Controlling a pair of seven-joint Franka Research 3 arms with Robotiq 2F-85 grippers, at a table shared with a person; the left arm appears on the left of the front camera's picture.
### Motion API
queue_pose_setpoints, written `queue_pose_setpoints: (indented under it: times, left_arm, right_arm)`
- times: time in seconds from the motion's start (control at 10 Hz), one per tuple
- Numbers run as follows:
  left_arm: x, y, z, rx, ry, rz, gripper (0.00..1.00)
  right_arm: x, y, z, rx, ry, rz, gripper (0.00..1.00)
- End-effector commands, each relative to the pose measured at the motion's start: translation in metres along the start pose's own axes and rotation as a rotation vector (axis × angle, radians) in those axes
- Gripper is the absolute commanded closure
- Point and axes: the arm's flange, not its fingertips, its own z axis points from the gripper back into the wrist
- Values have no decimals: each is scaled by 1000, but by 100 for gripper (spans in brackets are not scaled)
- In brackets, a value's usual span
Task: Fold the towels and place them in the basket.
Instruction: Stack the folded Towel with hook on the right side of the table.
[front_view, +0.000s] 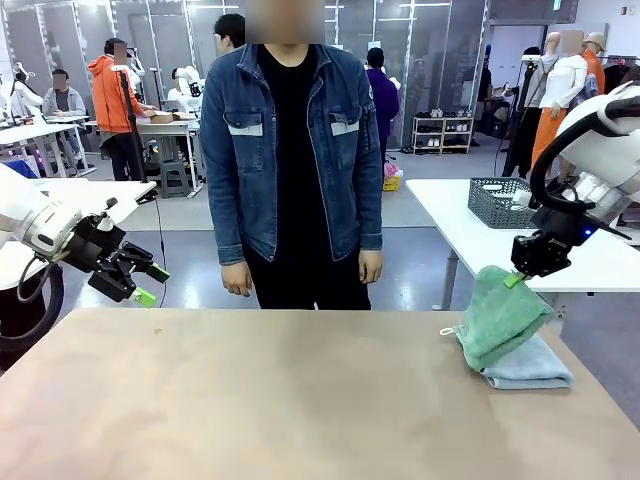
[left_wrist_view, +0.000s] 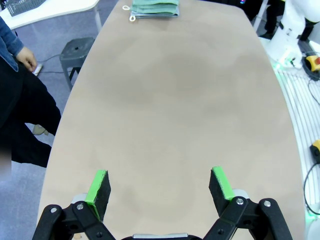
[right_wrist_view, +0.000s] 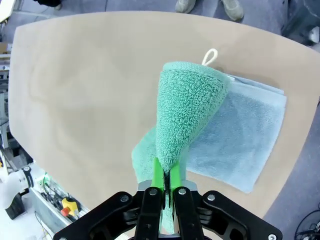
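Landmark for this entry: the blue-grey towel (front_view: 530, 366), lying flat near the right end of the tabletop (front_view: 300, 400).

My right gripper (front_view: 516, 279) is pinched fully shut on an edge of the green towel (front_view: 500, 315), directly above the blue-grey towel. The green towel hangs from the pinch as a cone, its lower part draped on the blue-grey one. I judge I hold it by an edge so the cloth can be drawn over itself into a fold. Its white loop (right_wrist_view: 210, 55) sits at the far edge of the blue-grey towel in the right wrist view.

My left gripper (left_wrist_view: 160, 186) hovers over the opposite end of the tabletop, well apart from the blue-grey towel, jaws spread wide, nothing between them. I judge it parked to keep clear.

A mesh basket (front_view: 505, 203) stands on a white table (front_view: 470, 225) beyond the blue-grey towel; I can't confirm it is the target.

The person (front_view: 290, 150) stands at the far side, hands down.
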Motion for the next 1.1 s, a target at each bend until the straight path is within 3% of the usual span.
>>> queue_pose_setpoints:
  times: [0.0, 0.4, 0.8, 1.0]
  left_arm:
    - [0, 0, 0, -2, 3, 2, 0]
    - [0, 0, 0, -2, 3, 2, 0]
    - [0, 0, 0, -2, 3, 2, 0]
    - [0, 0, 0, -2, 3, 2, 0]
  right_arm:
    - [20, -23, -1, 58, 23, 43, 95]
    - [24, -89, -25, 184, 18, -9, 95]
    - [1, -138, -45, 164, 38, -119, 95]
    - [4, -147, -56, 144, 64, -113, 75]
